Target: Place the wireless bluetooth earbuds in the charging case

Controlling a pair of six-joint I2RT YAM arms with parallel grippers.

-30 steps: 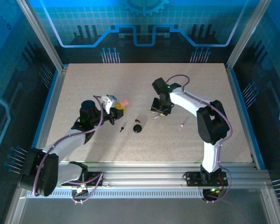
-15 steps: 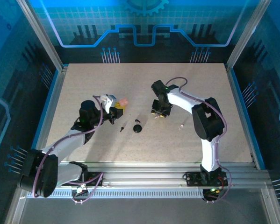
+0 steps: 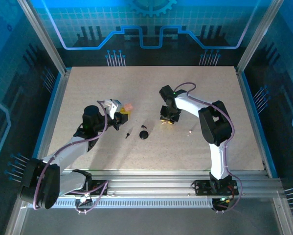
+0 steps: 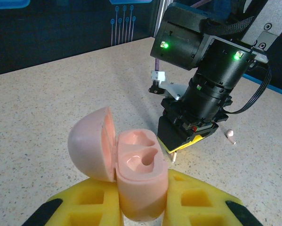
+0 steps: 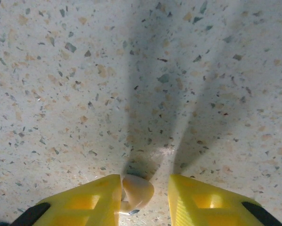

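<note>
A pale pink charging case (image 4: 140,176) is being gripped by the left hand (image 4: 141,200), whose yellow fingers (image 4: 91,205) are being pressed tight against its two sides. The case is being held upright well above the speckled surface (image 3: 210,88), with its rounded lid (image 4: 91,146) swung open to one side, so that two moulded hollows in its top are being exposed. The right hand (image 3: 168,120) is being held low over the surface, a little to the right of the case, with its fingers pointed downward. In the right wrist view a pale pink earbud (image 5: 138,190) is lying on the surface between those fingers: it is being touched by one finger, while a clear gap is being left between it and the other. That hand is therefore only partly closed, and nothing is being gripped by it. A second pink earbud (image 3: 190,132) is lying on the surface further to the right, apart from the right hand. Nearer the arm bases, between the two hands, a round black case (image 3: 144,134) is resting on the surface, and two small black earbuds (image 3: 128,134) are lying near it, one to its left and one just behind it.
</note>
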